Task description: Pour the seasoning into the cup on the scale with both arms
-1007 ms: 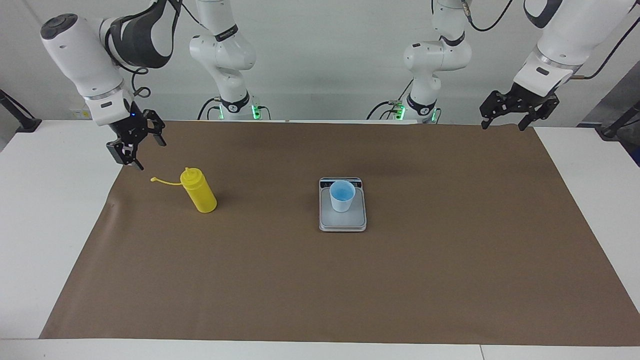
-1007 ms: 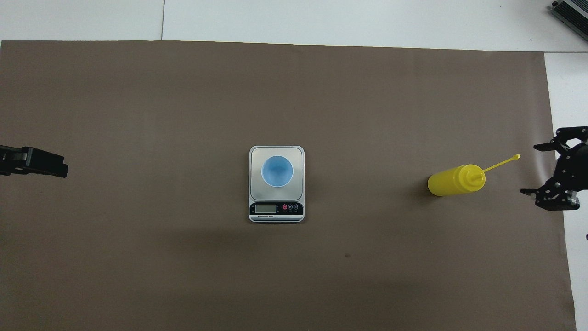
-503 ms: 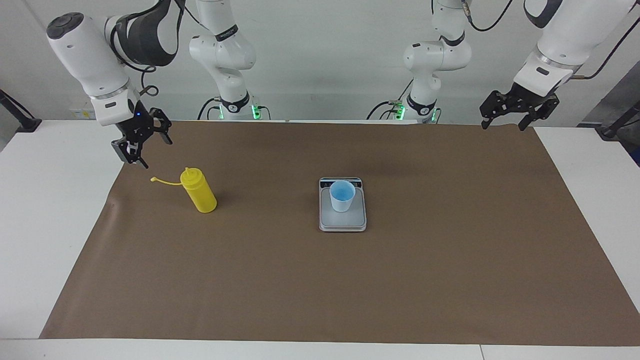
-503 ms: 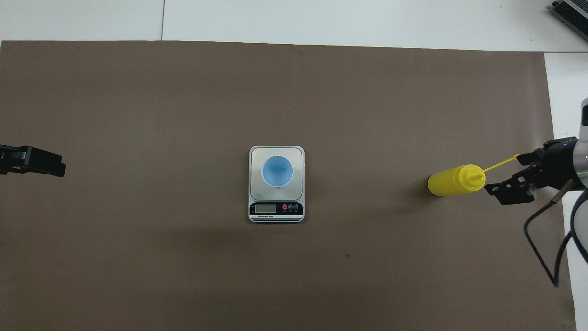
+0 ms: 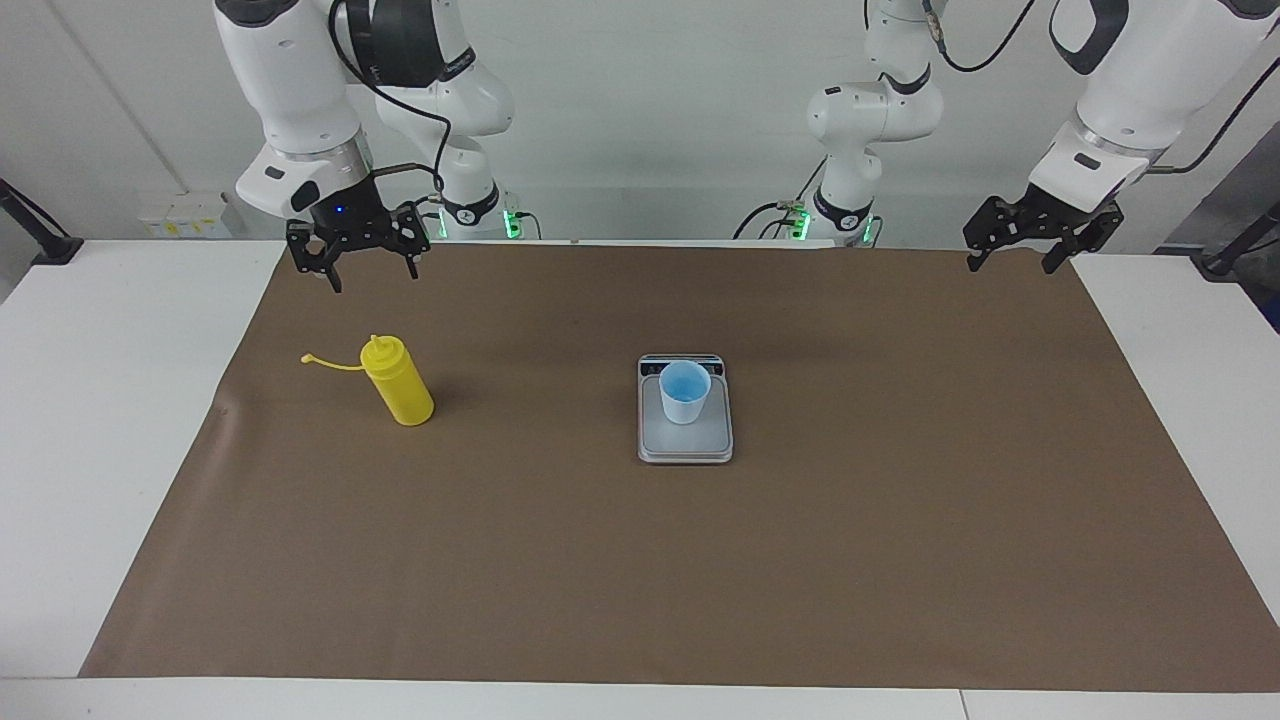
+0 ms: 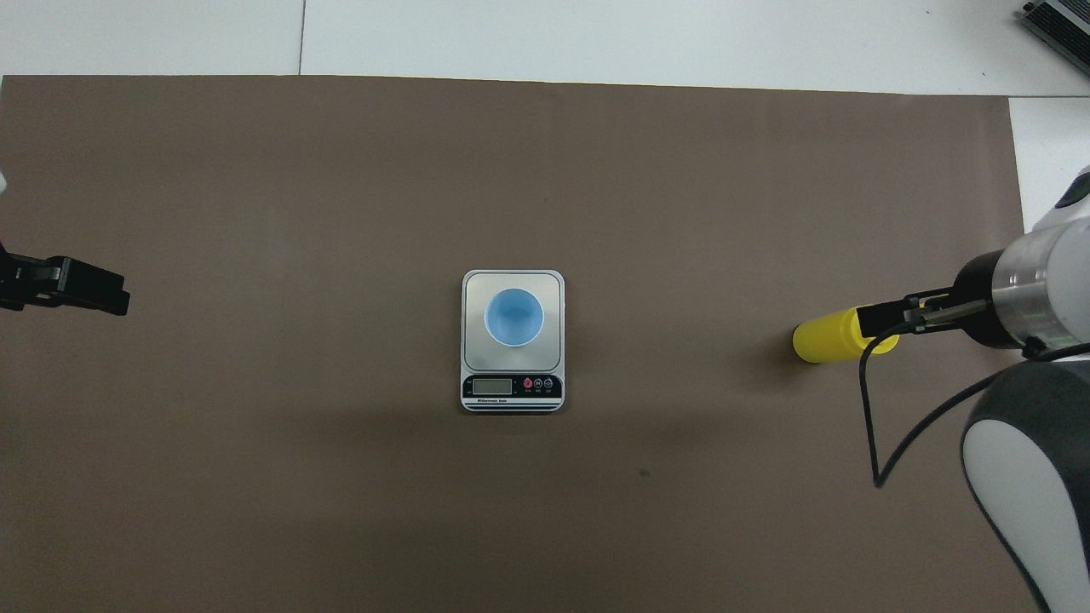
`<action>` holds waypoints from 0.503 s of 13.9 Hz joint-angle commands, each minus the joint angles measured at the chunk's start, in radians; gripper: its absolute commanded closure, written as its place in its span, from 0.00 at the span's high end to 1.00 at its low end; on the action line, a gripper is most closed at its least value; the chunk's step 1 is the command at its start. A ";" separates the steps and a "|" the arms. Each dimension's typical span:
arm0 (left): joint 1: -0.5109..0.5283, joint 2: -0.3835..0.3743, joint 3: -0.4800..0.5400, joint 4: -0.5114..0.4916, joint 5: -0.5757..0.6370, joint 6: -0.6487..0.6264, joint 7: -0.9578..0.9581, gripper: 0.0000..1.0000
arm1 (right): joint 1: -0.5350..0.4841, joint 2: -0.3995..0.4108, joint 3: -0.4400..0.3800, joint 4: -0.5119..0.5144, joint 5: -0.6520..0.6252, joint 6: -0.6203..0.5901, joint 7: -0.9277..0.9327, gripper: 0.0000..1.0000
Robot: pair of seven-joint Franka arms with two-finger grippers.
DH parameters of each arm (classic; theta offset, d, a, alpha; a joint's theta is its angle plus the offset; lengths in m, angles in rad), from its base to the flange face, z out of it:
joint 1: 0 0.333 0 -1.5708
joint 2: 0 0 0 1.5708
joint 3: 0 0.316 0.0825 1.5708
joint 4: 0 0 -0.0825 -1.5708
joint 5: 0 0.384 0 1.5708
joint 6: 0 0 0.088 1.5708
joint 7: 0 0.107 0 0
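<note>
A: Look at your squeeze bottle point(image 5: 398, 382): yellow plastic, upright on the brown mat point(image 5: 640, 560), nozzle up, small cap point(image 5: 307, 357) out at nine o'clock on its thin tether.

B: And your right gripper point(image 5: 358, 252)?

A: Up in the air at the bottle's eleven o'clock, fingers spread, touching nothing.

B: The cup point(image 5: 684, 392)?

A: Light blue, standing on the scale point(image 5: 686, 444) mid-mat, at the bottle's three o'clock. Your left gripper point(image 5: 1036, 236) waits over the mat's side edge, fingers apart.

Bare brown mat point(image 5: 900, 520) surrounds the scale point(image 5: 685, 440) and the cup point(image 5: 685, 393) on it. The yellow squeeze bottle point(image 5: 398, 382) stands well apart, with open mat between.
</note>
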 commanded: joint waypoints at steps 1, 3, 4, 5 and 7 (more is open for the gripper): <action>0.000 -0.034 -0.004 -0.036 0.015 0.023 0.013 1.00 | -0.002 0.051 0.012 0.099 -0.021 -0.039 0.156 1.00; 0.002 -0.034 -0.004 -0.041 -0.011 0.045 0.007 1.00 | -0.004 0.076 0.014 0.162 -0.019 -0.059 0.163 1.00; 0.005 -0.034 -0.002 -0.041 -0.026 0.045 0.014 1.00 | -0.005 0.088 0.014 0.190 -0.019 -0.073 0.163 1.00; 0.005 -0.033 0.001 -0.036 -0.026 0.043 0.022 1.00 | -0.007 0.100 0.014 0.211 -0.016 -0.079 0.167 1.00; 0.004 -0.034 0.002 -0.027 -0.025 0.036 0.052 1.00 | -0.005 0.105 0.014 0.228 -0.016 -0.082 0.188 1.00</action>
